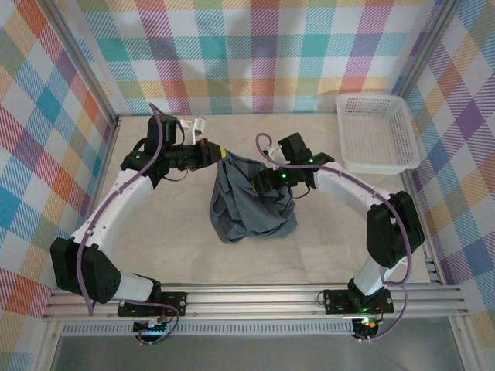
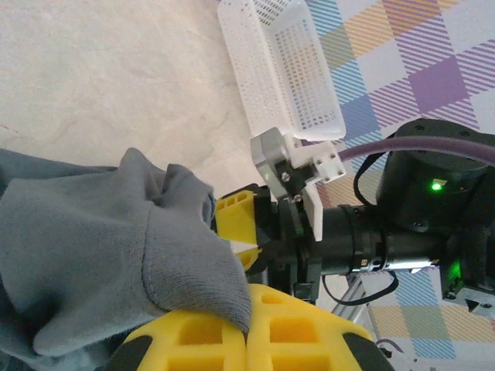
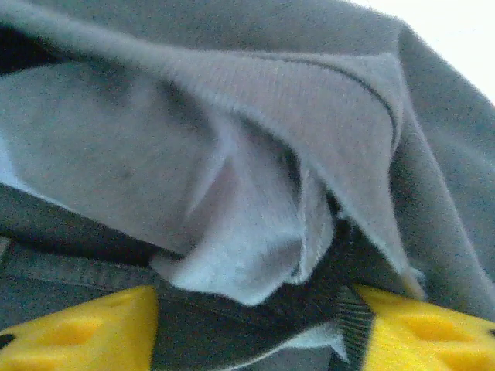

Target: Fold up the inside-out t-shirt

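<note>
Hanging over the middle of the beige table (image 1: 155,255), the plain slate blue-grey soft cloth t-shirt (image 1: 251,205) is bunched into a tall crumpled heap, its lower part resting on the table and its top lifted between the two arms. No flat panel can be made out, so any fold begun now would probably be laid over wrinkles and a twisted hem. At the heap's upper left, a thin edge of cloth is pinched in the clenched yellow left fingers (image 2: 302,332). Only a small bite seems to be held, and it could be pulled free if that arm is drawn away quickly. The yellow right fingers (image 3: 69,325) are seen spread apart, with loose folds lying between them but nothing clamped. With that side unheld, the lifted cloth is carried by one hold alone, and a slump into a worse tangle is to be feared.
</note>
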Tool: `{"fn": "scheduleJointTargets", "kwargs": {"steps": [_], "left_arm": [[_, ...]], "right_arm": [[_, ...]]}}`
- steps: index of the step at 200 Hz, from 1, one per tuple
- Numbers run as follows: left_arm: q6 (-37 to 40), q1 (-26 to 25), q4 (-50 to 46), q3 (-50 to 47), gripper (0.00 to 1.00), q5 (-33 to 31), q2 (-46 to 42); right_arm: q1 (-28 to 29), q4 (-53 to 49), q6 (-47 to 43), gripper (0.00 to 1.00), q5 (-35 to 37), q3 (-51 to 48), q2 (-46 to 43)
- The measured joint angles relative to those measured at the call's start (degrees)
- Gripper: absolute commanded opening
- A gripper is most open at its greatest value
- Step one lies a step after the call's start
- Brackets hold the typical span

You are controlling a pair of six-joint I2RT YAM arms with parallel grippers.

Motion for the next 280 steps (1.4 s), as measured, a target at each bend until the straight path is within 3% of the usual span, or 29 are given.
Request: {"fn": "scheduleJointTargets", "kwargs": {"steps": [43,84,136,147,168,192,235,244,259,280], "left_arm": [[0.9,0.0,-2.3,1.2,0.00,0.5,0.0],[4.0,-0.1,-7.1,4.0,0.00,-3.2,-1.0],[6.7,1.6,-16.1,10.9,0.00,-13.7,-3.1],[7.1,2.0,-16.7,11.6,0.00,-14.2,-3.5],[7.4,2.3,-17.0,12.7,0.00,-13.9,-3.7],[7.8,2.3,-17.3,13.5,0.00,-13.3,-3.7],[8.8,2.6,-20.9,15.8,0.00,-16.0,-3.0],[9.1,3.0,-22.7,19.3,0.00,-16.4,-1.7],[9.6,3.7,-24.5,27.5,0.00,-17.2,1.0],[10.3,4.2,-24.3,39.3,0.00,-17.1,3.3]], "right_arm": [[0.2,0.6,2.9,0.64,2.4,5.9,2.9],[-0.1,-3.1,6.5,0.58,8.3,8.1,6.5],[-1.3,-8.5,5.8,0.70,9.9,8.8,5.4],[-1.3,-9.6,5.0,0.61,10.1,9.3,4.9],[-1.6,-11.0,3.9,0.21,10.4,10.1,4.7],[-2.3,-11.7,3.8,0.00,9.1,10.4,4.7],[-2.7,-17.9,2.4,0.02,10.1,18.5,4.7],[-3.2,-21.0,1.4,0.04,11.2,23.6,4.7],[-4.8,-25.5,-0.6,0.17,13.4,34.6,4.8],[-7.2,-26.7,-3.6,0.17,17.1,50.9,4.0]]}}
